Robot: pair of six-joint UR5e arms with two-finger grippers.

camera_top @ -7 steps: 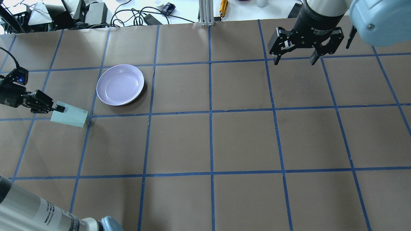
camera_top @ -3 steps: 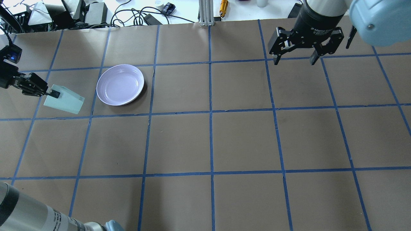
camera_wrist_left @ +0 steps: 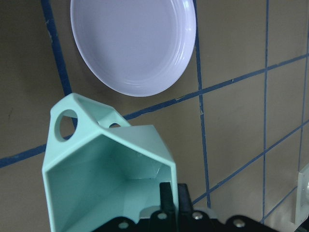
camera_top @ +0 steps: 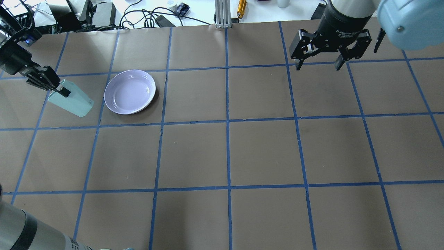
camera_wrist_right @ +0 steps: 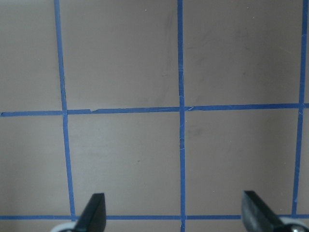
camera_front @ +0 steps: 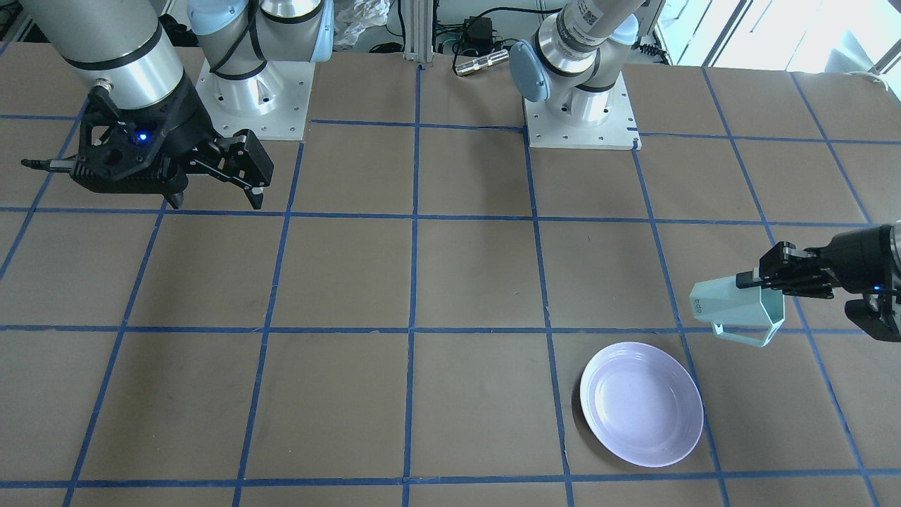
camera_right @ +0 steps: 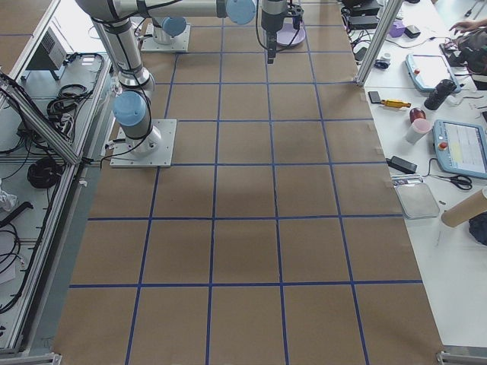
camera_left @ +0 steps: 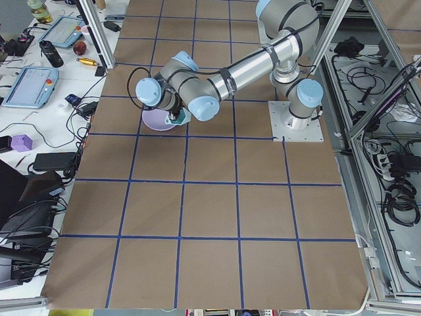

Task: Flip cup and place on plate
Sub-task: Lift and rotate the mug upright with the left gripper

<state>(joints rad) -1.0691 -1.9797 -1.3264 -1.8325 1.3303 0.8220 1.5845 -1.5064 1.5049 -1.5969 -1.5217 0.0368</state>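
The pale mint-green faceted cup (camera_top: 73, 100) hangs on its side above the table, just left of the lavender plate (camera_top: 130, 91). My left gripper (camera_top: 62, 91) is shut on the cup's rim wall, one finger inside the mouth. In the front view the cup (camera_front: 728, 306) has its lettered base pointing away from the gripper (camera_front: 747, 279) and its handle hanging down, beside the plate (camera_front: 642, 403). The left wrist view looks into the cup's mouth (camera_wrist_left: 106, 164), with the plate (camera_wrist_left: 133, 43) beyond it. My right gripper (camera_top: 319, 66) is open and empty, far off at the table's right.
Brown paper with a blue tape grid covers the table. Cables and electronics (camera_top: 79, 14) and an aluminium post (camera_top: 222, 14) lie beyond the far edge. The two arm bases (camera_front: 581, 105) stand at the robot's side of the table.
My left gripper has carried the cup toward the far side of the table and turned it, so the cup now lies closer beside the plate. The right arm has not moved.
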